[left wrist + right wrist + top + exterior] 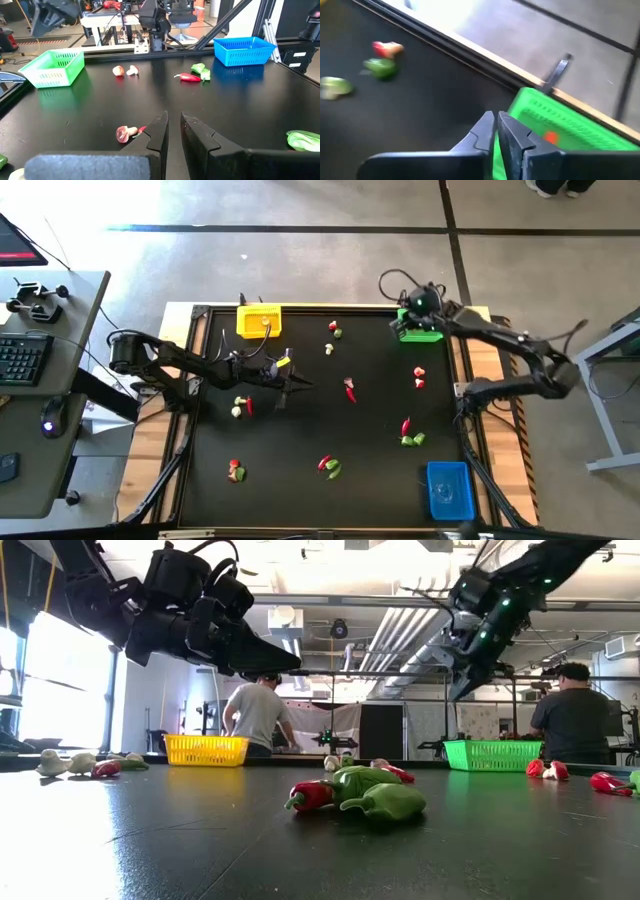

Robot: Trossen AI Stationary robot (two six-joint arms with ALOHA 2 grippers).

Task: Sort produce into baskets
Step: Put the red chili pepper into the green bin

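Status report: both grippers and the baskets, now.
Right gripper shut, empty, over green basket. Left gripper near-closed, empty, mid-table. Produce scattered; nothing blocking.

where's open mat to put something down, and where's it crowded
Bare patch: between the low-middle produce and blue basket. Crowded around the left claw.

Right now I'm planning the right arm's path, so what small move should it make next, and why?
Probably lift the right tool away from the green basket and swing toward the red pieces just nearer on the mat. Its fingers look shut with nothing between them, an orange-red piece lies in the basket, and much produce is unsorted. The left tool hovers mid-table.
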